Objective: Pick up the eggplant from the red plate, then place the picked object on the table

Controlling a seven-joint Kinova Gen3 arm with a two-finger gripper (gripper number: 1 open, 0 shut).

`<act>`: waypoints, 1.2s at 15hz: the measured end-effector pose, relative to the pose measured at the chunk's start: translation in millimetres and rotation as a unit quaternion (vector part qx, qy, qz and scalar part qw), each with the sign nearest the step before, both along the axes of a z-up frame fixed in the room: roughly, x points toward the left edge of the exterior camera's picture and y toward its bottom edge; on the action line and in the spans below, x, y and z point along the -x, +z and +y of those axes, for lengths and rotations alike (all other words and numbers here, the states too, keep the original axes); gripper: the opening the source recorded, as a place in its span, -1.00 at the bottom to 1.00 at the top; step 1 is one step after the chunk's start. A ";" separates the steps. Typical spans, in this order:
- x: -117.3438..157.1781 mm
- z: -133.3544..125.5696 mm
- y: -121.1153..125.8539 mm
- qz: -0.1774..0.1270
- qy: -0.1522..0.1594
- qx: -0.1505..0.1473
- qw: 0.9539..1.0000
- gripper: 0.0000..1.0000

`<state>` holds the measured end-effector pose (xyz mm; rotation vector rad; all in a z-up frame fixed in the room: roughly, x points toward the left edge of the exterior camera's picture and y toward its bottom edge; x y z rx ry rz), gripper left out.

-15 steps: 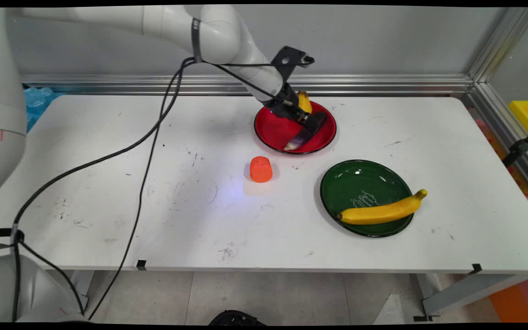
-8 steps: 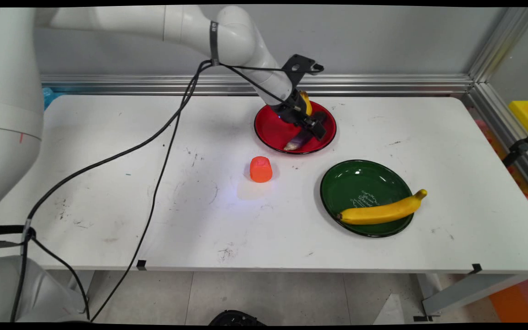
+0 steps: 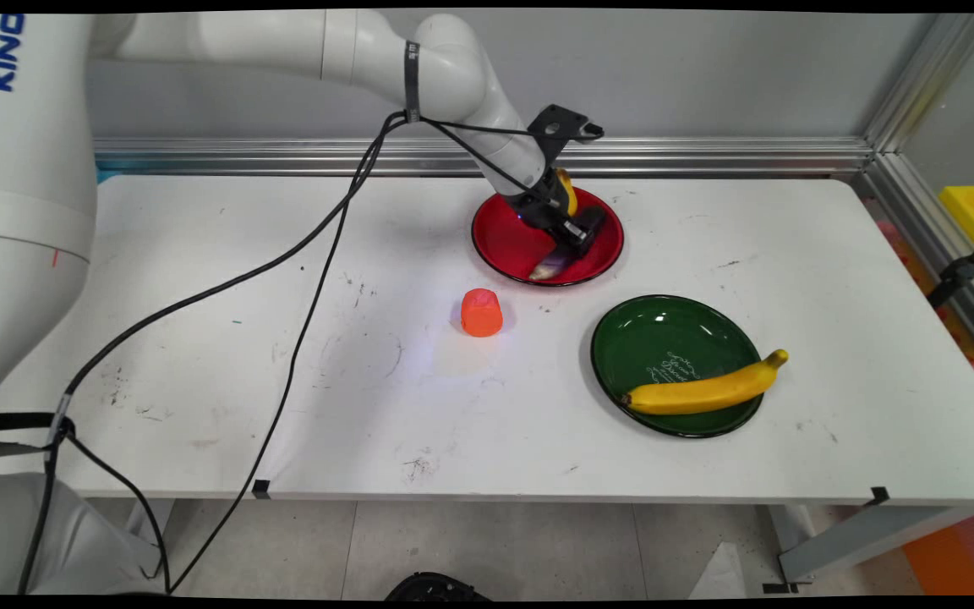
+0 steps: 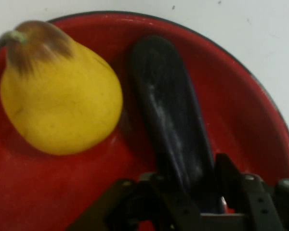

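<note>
The black two-finger gripper [image 3: 576, 237] sits low over the round red enamel plate [image 3: 504, 241] at the far middle of the white table [image 3: 199, 338], directly on the long dark purple eggplant [image 4: 171, 125] that lies in that plate. In the hand view the eggplant runs up from between the gripper's black linkage, with one finger on each side of its near end; the jaws have just closed. Judged from its glossy, smooth, rounded skin, the eggplant is probably a light, slippery toy, best taken across its width near mid-length. A yellow pear-shaped fruit with a brown top and green stem [image 4: 58, 91] lies just beside it in the same plate; in the main view the wrist hides most of it. Well apart, a small orange cup-shaped block [image 3: 481, 312] stands on the table, and a yellow banana [image 3: 707, 389] rests across the near half of a round dark green plate [image 3: 664, 338].
</note>
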<state>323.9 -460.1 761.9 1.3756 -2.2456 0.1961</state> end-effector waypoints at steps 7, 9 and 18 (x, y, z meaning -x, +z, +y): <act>-5.8 8.5 19.3 -0.017 -0.019 0.024 0.999 -1.00; -9.7 15.4 33.8 -0.021 -0.028 0.035 0.999 -1.00; -35.1 71.8 98.5 -0.051 -0.111 0.061 0.991 -1.00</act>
